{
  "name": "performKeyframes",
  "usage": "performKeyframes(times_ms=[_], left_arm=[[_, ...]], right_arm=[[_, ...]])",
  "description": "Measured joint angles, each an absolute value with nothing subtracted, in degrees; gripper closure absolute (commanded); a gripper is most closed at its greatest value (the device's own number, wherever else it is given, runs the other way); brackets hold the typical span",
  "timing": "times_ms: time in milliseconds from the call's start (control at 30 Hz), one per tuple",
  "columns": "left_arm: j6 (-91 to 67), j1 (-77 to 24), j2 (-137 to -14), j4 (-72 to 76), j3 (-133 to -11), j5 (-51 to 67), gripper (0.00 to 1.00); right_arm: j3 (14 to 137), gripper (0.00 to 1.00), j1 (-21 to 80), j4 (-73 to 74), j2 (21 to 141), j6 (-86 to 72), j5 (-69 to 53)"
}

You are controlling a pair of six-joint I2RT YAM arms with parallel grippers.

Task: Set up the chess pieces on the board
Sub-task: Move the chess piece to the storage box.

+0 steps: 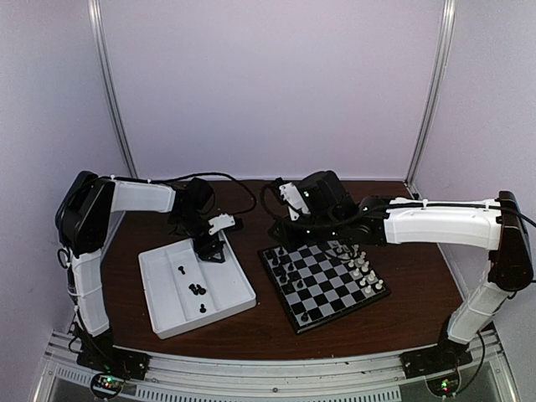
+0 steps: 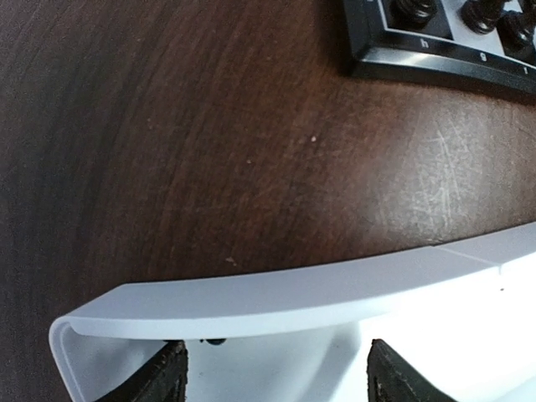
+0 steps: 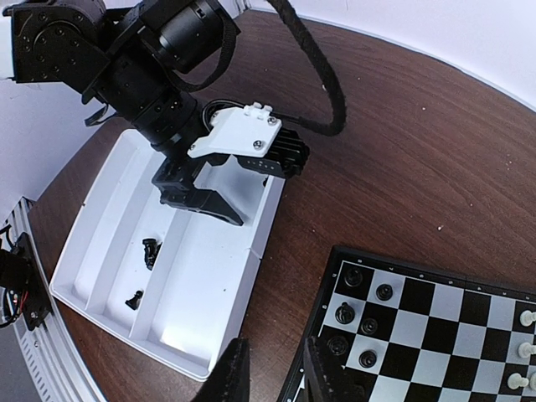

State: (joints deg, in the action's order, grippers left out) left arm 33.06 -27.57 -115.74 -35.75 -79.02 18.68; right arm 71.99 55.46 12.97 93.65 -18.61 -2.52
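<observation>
The left gripper (image 2: 276,368) hangs spread and empty inside the tray's (image 1: 209,316) far corner, close to its wall. The right gripper (image 3: 276,368) hovers between tray and board (image 1: 327,301), fingers narrowly apart with nothing seen between them.

A finger could snag the tray wall and shove the tray, a tiny piece could squirt free, or the arms could collide.

Loose pieces (image 3: 149,249) lie mid-tray, apparently toppled, their heading too small to read. Placed pieces (image 3: 345,314) stand upright along the board's tray-side edge.

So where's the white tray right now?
In the top view, the white tray sits on the left, just beside the chessboard, with the left arm's tool over its far end.
</observation>
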Motion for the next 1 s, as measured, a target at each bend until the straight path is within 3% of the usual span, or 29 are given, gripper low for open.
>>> performKeyframes(times_ms=[433,667,1000], left_arm=[[32.2,-27.8,-115.7,-31.7,-78.8,14.8,0.27],[32.6,-28.1,-116.3,-32.6,-79.8,15.7,0.46],[32.7,-28.5,-117.1,-34.1,-80.3,15.9,0.62]], right_arm=[[72.0,0.75,55.5,13.0,93.6,-18.7,-2.5],[72.0,0.75,55.5,13.0,93.6,-18.7,-2.5],[72.0,0.75,55.5,13.0,93.6,-18.7,-2.5]])
